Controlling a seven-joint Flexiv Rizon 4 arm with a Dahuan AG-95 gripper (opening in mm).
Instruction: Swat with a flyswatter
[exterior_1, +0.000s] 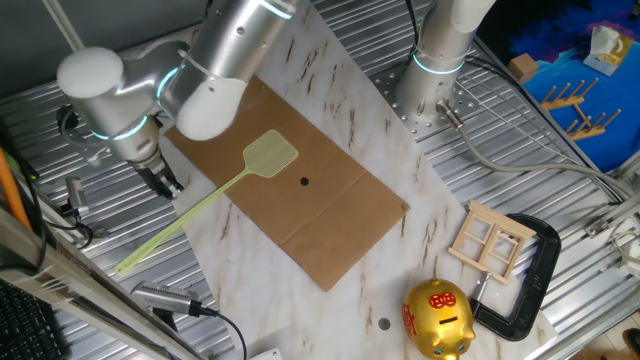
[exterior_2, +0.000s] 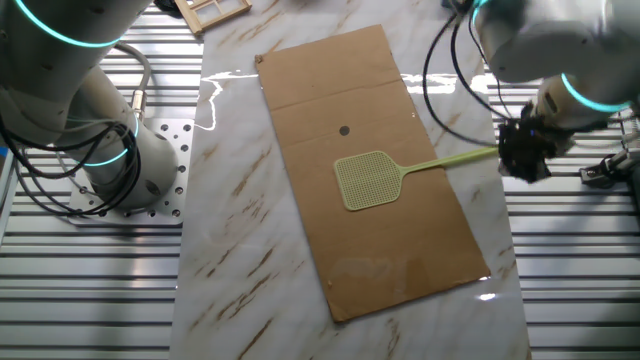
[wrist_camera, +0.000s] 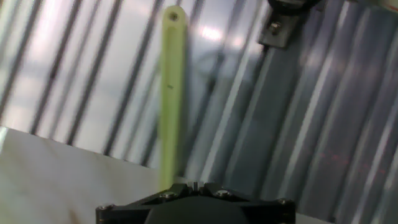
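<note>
In one fixed view you see the flyswatter (exterior_1: 205, 205), head on the brown sheet (exterior_1: 330, 215), gripper (exterior_1: 163, 181) beside mid-handle; finger gap unclear. In the other fixed view, the arm hides the handle's far end. In the hand view, blurred handle (wrist_camera: 170, 93) runs up beside the closed fingers, not held by them

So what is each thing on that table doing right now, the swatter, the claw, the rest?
Pale yellow-green plastic flyswatter: mesh head over the brown sheet, handle free beside the gripper.
Black two-finger gripper: shut beside the flyswatter's handle.
Brown cardboard sheet: lying flat on the marble top.
Small dark spot: uncovered, beside the mesh head.
Gold piggy bank: upright.
Black clamp: lying flat.
</note>
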